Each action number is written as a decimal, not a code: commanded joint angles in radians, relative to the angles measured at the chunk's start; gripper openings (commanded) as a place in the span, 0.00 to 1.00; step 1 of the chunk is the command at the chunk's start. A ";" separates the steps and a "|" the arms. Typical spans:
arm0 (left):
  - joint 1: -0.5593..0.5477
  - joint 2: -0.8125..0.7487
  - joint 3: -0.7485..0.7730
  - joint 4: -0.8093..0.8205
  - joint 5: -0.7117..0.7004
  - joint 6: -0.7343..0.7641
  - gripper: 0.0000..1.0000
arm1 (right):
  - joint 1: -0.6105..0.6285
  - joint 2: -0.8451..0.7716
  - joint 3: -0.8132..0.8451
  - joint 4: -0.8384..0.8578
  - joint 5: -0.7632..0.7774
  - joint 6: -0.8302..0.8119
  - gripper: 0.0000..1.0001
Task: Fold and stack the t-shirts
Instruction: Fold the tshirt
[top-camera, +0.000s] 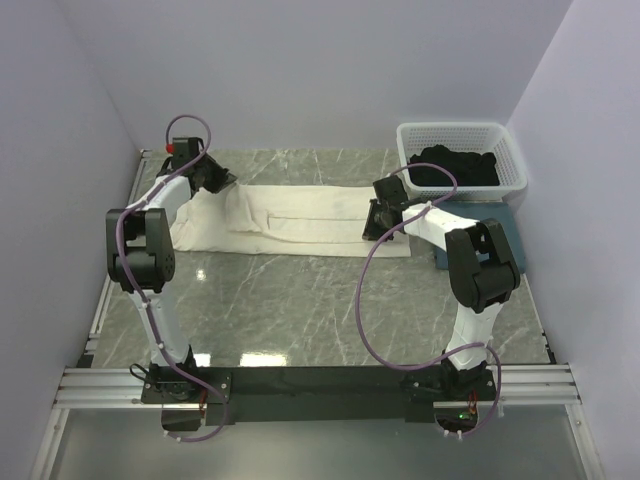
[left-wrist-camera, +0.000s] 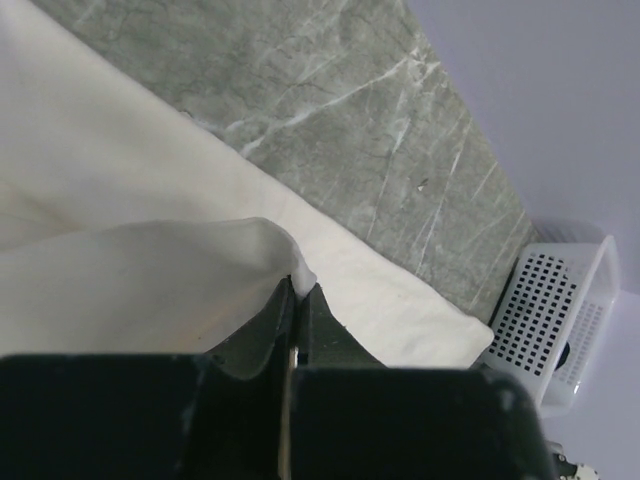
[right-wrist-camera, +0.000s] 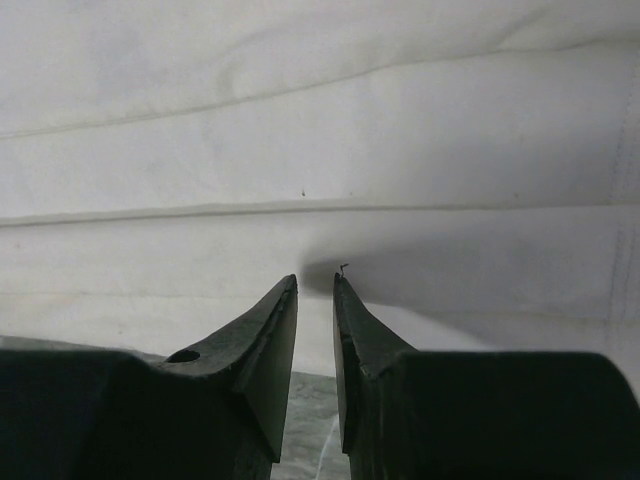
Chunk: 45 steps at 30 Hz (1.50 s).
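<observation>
A cream-white t-shirt (top-camera: 290, 218) lies stretched in a long band across the far half of the table. My left gripper (top-camera: 216, 180) is at its left end, shut on a raised fold of the cream cloth (left-wrist-camera: 180, 270), which is pinched at the tips of the left gripper (left-wrist-camera: 298, 286). My right gripper (top-camera: 377, 226) is low over the shirt's right end. In the right wrist view the right gripper (right-wrist-camera: 316, 282) stands open by a narrow gap, with nothing between the fingers and the tips at the cloth (right-wrist-camera: 320, 130). A black t-shirt (top-camera: 455, 168) fills the basket.
The white lattice basket (top-camera: 455, 128) stands at the back right, also in the left wrist view (left-wrist-camera: 555, 320). A dark slate-blue patch (top-camera: 497, 218) lies in front of it, beside the right arm. Walls close in the table at the left, back and right.
</observation>
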 joint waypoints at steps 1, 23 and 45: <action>-0.004 0.002 0.037 0.033 -0.028 -0.022 0.01 | -0.005 -0.019 -0.010 0.007 0.025 -0.009 0.28; -0.004 0.048 0.086 0.033 -0.066 -0.053 0.01 | -0.014 0.004 -0.013 -0.005 0.105 -0.007 0.27; -0.004 -0.007 0.033 0.054 -0.086 0.001 0.32 | -0.068 -0.077 0.022 -0.040 0.139 0.016 0.40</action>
